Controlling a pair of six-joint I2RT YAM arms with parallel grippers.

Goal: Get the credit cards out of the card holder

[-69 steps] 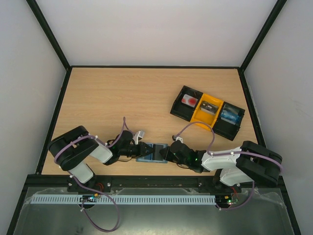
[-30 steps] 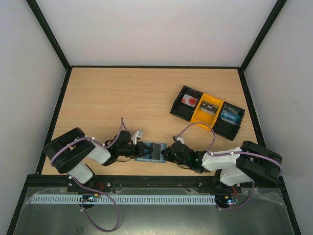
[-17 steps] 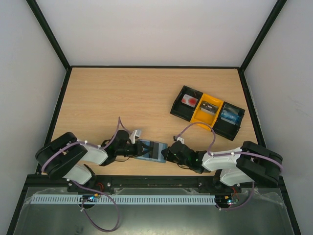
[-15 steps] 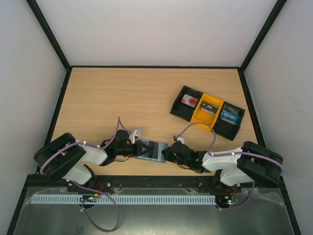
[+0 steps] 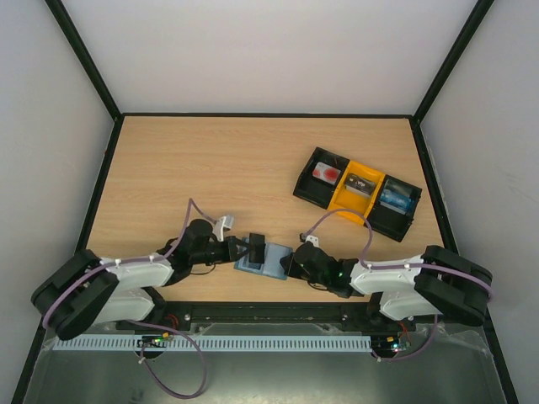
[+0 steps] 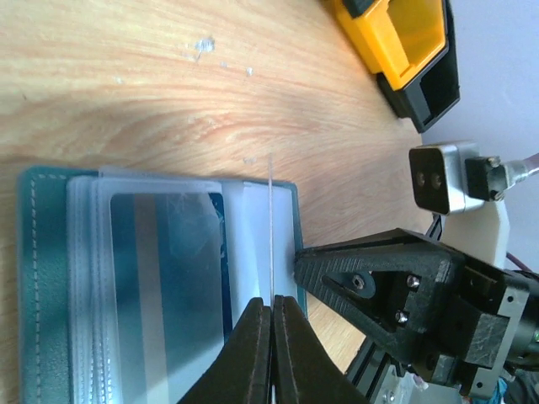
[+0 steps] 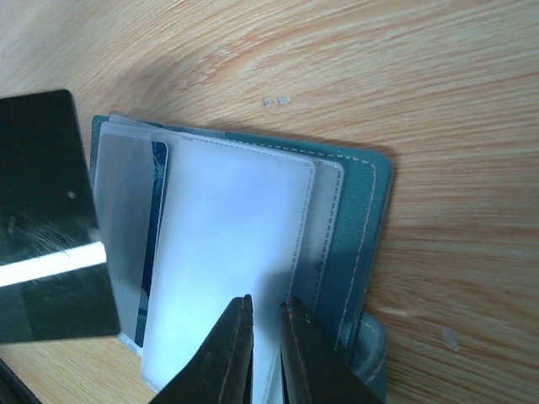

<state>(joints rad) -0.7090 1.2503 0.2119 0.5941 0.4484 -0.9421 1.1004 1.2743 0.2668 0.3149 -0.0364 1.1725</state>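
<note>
The card holder (image 5: 269,263) lies open near the table's front edge, teal with clear sleeves (image 7: 236,252). My left gripper (image 5: 243,250) is shut on a black credit card (image 5: 255,247) with a white stripe (image 7: 46,219). That card is out of the holder at its left end and shows edge-on as a thin line (image 6: 270,227) above the left fingertips (image 6: 271,305). A blue card (image 6: 164,278) still sits inside a sleeve. My right gripper (image 7: 265,303) is nearly shut, with its tips down on the sleeves at the holder's right end (image 5: 290,263).
A black-and-yellow three-compartment tray (image 5: 357,193) stands at the back right with small items in it; its yellow bin (image 6: 404,42) shows in the left wrist view. The two grippers are close together over the holder, near the table's front edge.
The left gripper has drawn the black card out of the holder toward the left. The left arm's elbow has swung down and left. The right arm and the holder have stayed put.
</note>
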